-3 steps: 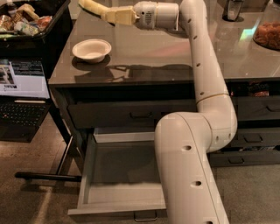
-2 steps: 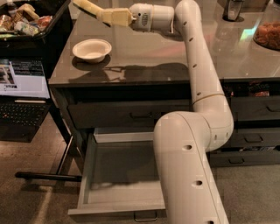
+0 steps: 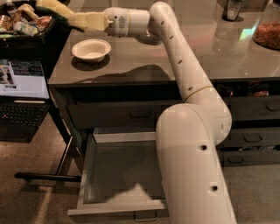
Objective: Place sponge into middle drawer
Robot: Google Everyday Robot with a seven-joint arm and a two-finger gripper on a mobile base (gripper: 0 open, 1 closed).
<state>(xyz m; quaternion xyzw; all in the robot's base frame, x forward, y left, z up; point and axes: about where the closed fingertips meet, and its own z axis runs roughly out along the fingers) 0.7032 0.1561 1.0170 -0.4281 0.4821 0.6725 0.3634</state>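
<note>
The gripper [image 3: 78, 20] hangs in the air above the white bowl [image 3: 91, 49] and a little to its left, higher than the worktop [image 3: 144, 70] on which the bowl stands. It is closed on the sponge [image 3: 50, 6], a pale yellow soft block. The sponge sticks out from the tip of the gripper, up and to the left of the bowl, past the left edge of the worktop. It touches nothing but the gripper. Just under the sponge, left of the bowl, is a dark tray [image 3: 41, 30] with snack packets.

The white arm [image 3: 183, 74] goes from the gripper to the right above the bowl, then bends down in front of the worktop.

The middle drawer [image 3: 118, 170] is pulled out, far below the bowl and slightly to its right. Its grey inside is bare, and a small metal handle [image 3: 145, 215] is on its front. The arm covers the right part of it. Between the bowl and this drawer is a closed, shallower drawer [image 3: 109, 116] with a dark handle.

Left of the bowl and lower, a laptop [image 3: 24, 81] stands open with a lit screen.
</note>
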